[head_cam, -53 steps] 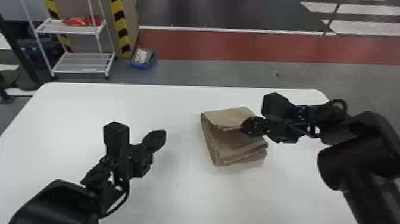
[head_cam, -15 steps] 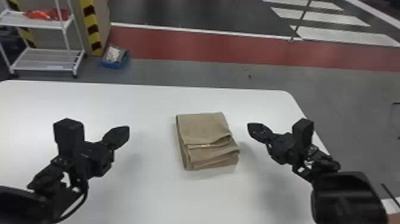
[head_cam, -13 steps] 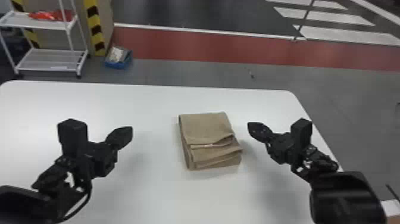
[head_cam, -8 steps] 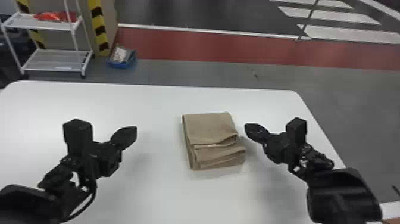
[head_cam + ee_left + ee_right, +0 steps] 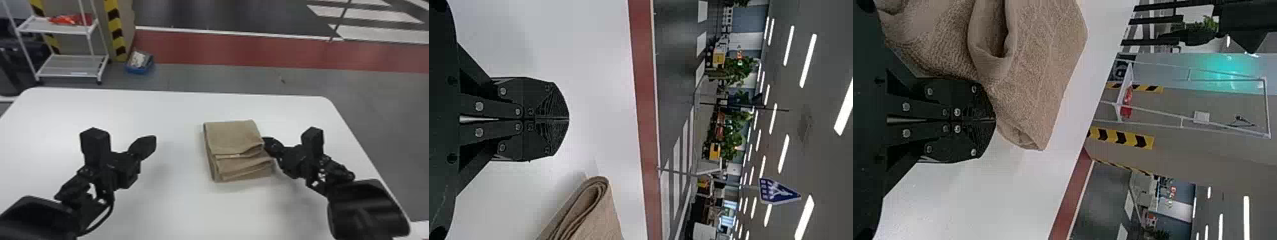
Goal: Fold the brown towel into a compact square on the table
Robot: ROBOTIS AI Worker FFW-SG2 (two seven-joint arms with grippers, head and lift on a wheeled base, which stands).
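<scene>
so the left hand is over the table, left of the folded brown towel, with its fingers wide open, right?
The left hand is over the table, left of the folded brown towel, but its fingers are shut, not open, as the left wrist view shows.

Towel [image 5: 598, 216] cropped in wrist views
</scene>
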